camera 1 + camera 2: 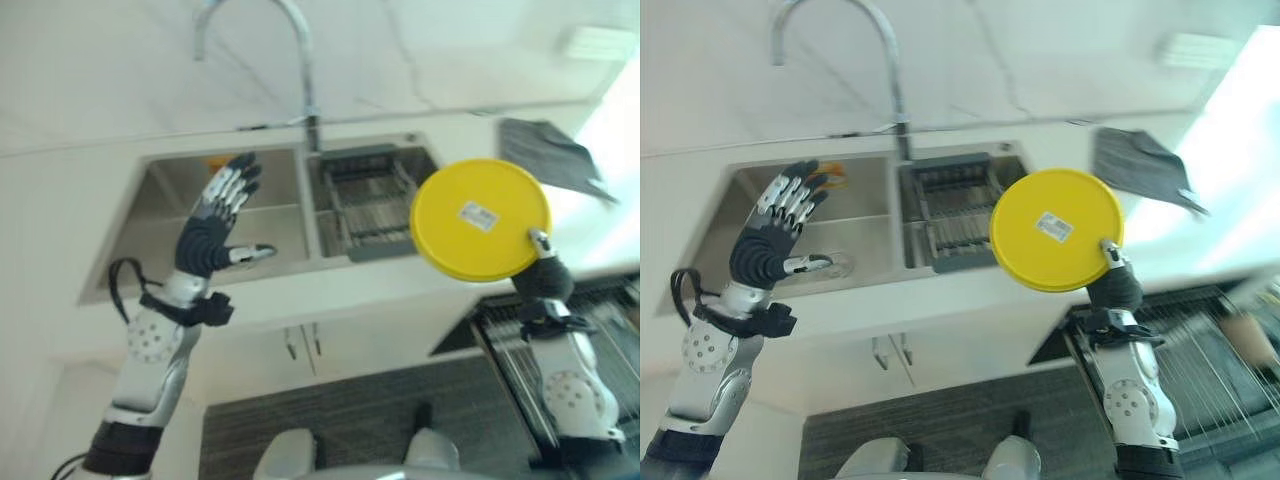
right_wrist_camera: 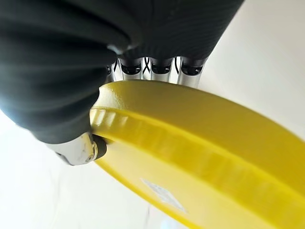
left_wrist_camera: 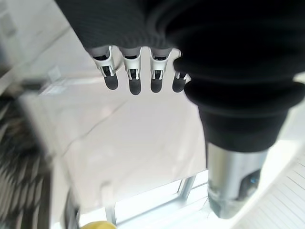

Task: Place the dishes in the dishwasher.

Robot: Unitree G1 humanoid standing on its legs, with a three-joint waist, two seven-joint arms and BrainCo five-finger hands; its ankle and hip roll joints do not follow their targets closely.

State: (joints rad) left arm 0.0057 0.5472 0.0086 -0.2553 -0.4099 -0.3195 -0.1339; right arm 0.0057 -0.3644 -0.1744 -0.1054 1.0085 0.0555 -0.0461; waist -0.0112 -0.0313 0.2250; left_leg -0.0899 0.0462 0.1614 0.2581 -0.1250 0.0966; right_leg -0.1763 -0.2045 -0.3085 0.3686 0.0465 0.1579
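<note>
Yellow plate (image 1: 479,219) was held up on edge in the air, over the counter edge just right of the sink (image 1: 180,215), its labelled underside facing the head camera. Right hand (image 1: 543,268) pinched the plate's lower right rim, thumb on the underside, fingers behind. Left hand (image 1: 215,222) was raised over the sink, fingers straight and spread, thumb out sideways, holding nothing. Dishwasher rack (image 1: 1210,350) sat open at lower right.

Steel sink (image 1: 250,215), curved tap (image 1: 300,60) (behind), dark cloth (image 1: 550,155) on counter (image 1: 60,200)
</note>
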